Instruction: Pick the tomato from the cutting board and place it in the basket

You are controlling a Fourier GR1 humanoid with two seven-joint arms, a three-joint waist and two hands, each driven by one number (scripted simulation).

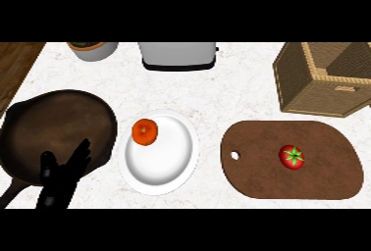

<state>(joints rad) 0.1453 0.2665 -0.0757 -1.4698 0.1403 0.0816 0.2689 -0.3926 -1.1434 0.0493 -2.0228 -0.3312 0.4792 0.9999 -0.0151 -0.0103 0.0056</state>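
Head view, looking steeply down on a pale marbled counter (239,93). At the view's left lies a dark brown frying pan (58,130), round and shallow, with its handle running toward the lower left corner. To the right of centre is the brown cutting board (319,171), a rounded slab with a small white hole near its left end. At the upper right stands the woven wicker basket (319,93), box-shaped, open at the top and cut off by the right edge; it stands just beyond the board's far edge and does not touch it. Between pan and board lies a white plate (163,164), which shows taller than wide. At the upper middle a grey toaster (177,55) is partly cut by the top of the scene, and to its left stands a grey pot (94,50) with something green in it. A strip of wooden surface (14,63) shows at the far upper left.

The left hand (64,171), black, shows at the lower left over the near rim of the pan; its fingers are straight and spread, pointing up the view, and it holds nothing. Whether it touches the pan cannot be told. The right hand does not show.

An orange round fruit or vegetable (145,131) sits on the upper left part of the plate. The red tomato (292,157), green-stalked, rests at the middle of the cutting board, well apart from the left hand
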